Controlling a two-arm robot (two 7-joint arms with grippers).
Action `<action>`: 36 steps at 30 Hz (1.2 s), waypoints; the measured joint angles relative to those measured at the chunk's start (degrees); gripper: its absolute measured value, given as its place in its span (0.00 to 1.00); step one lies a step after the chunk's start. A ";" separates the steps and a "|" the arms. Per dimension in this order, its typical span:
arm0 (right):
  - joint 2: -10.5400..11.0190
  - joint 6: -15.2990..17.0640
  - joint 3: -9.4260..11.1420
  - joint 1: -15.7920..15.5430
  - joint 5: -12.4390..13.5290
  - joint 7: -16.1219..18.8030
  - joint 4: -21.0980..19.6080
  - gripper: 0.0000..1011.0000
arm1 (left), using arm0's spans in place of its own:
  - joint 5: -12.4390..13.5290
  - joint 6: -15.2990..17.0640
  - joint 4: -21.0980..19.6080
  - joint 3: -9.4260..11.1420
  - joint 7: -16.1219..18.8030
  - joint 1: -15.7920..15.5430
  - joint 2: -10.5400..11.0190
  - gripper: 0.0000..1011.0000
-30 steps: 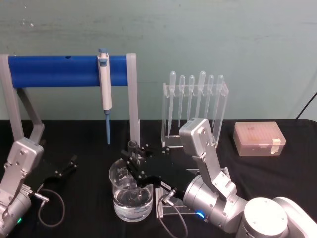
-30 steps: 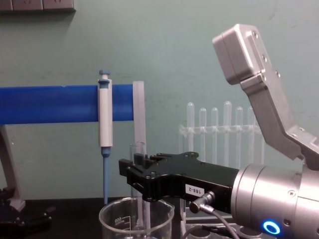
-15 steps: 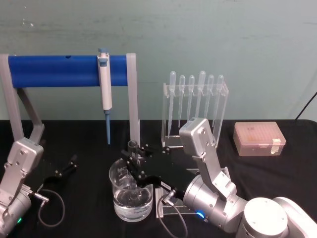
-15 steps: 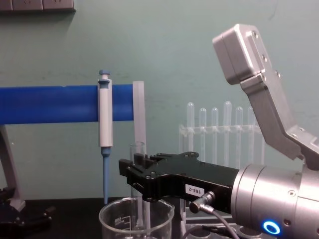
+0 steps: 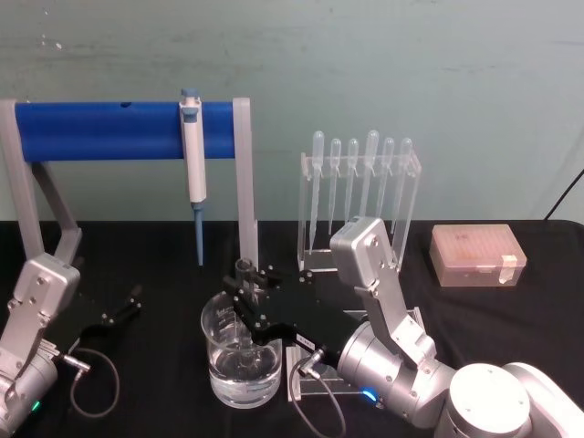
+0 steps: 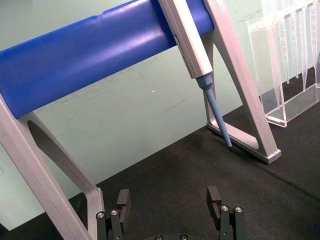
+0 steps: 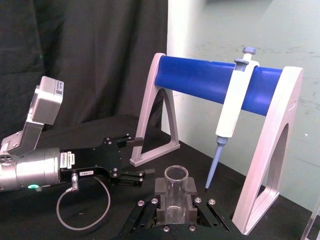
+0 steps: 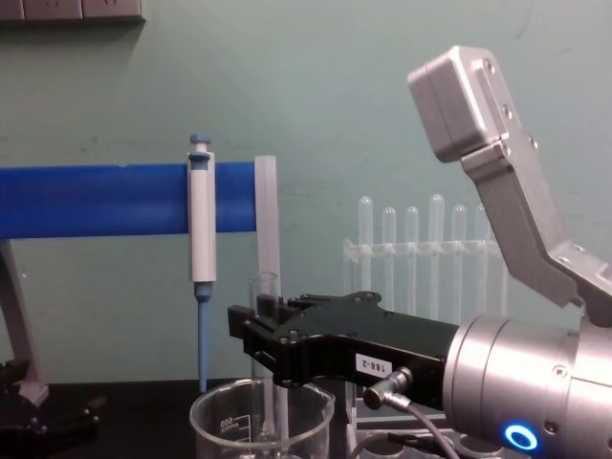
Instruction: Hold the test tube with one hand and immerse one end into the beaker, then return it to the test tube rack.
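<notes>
The black table (image 5: 511, 319) carries a blue-barred stand (image 5: 100, 130) along its back, with a pipettor (image 5: 192, 164) hung on the bar. My right gripper (image 5: 245, 294) reaches in over the beaker (image 5: 219, 360) near the table's middle, jaws clamped on the test tube (image 5: 244, 269) just below its rim. My left gripper (image 5: 123, 306) hovers over the table off to the left, jaws apart. The tube stands upright, its lower end down inside the beaker; whether it meets the water I cannot tell.

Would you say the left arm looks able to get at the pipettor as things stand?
Probably yes: the left pincer rests open, and nothing stands between it and the pipettor hanging ahead.
</notes>
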 joint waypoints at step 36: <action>0.00 0.00 0.00 0.00 0.00 0.00 0.00 0.22 | 0.00 0.00 0.00 0.00 0.00 0.00 0.00 0.99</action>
